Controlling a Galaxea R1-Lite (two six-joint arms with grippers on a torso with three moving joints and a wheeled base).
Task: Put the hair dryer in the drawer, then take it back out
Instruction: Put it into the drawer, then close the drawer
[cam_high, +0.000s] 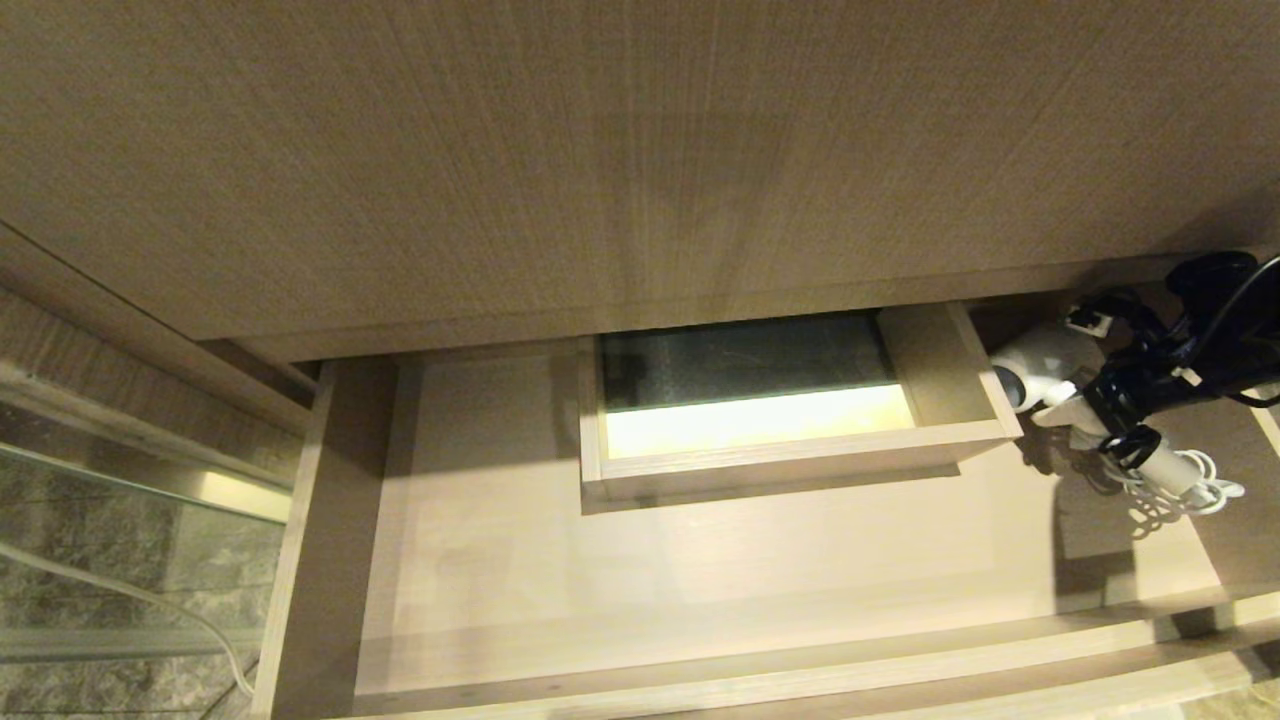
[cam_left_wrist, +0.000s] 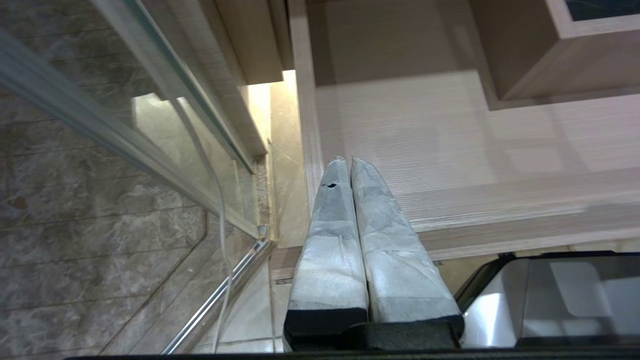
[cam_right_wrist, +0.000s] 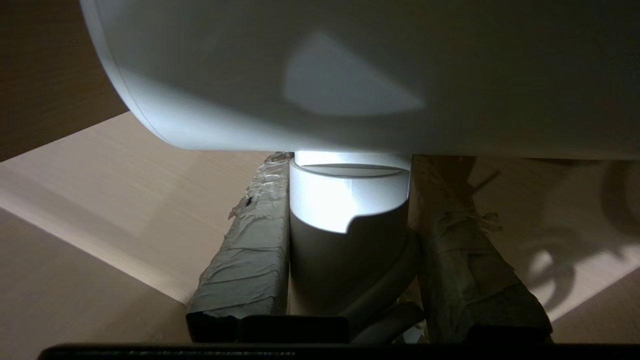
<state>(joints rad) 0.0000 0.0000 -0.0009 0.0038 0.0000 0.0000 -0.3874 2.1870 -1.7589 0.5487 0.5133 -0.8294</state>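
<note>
Light-brown wood grain fills most of the head view: the wide drawer (cam_high: 700, 560) stands pulled out under the flat cabinet front (cam_high: 640, 150), its pale floor bare across the middle and left. At the back of the drawer sits a small boxed notch (cam_high: 790, 450) with wooden walls, dark at its far part and brightly lit along its near strip. Just to the right of that notch, at the drawer's back right corner, is the white hair dryer (cam_high: 1045, 372); its dark grey round end faces the notch wall and its handle slants toward the near right. The right gripper (cam_high: 1095, 405), black and fed by dark cables from the right edge of the picture, is clamped on the handle. The right wrist view shows this closely: two tape-wrapped fingers (cam_right_wrist: 250, 250) press on either side of the white handle, with the dryer's broad barrel (cam_right_wrist: 350, 75) crossing just beyond them and the drawer floor behind. The white cord (cam_high: 1190, 490) lies bunched in loops on the drawer floor below the gripper, throwing a curly shadow beside it. Whether the dryer's barrel rests on the floor or hangs just over it cannot be told. The left gripper (cam_left_wrist: 350, 165) is seen only in its own wrist view, its two wrapped fingers pressed together with nothing between them, hanging by the drawer's left side wall near a glass panel (cam_left_wrist: 125, 125) and a grey marbled floor (cam_left_wrist: 75, 260).
</note>
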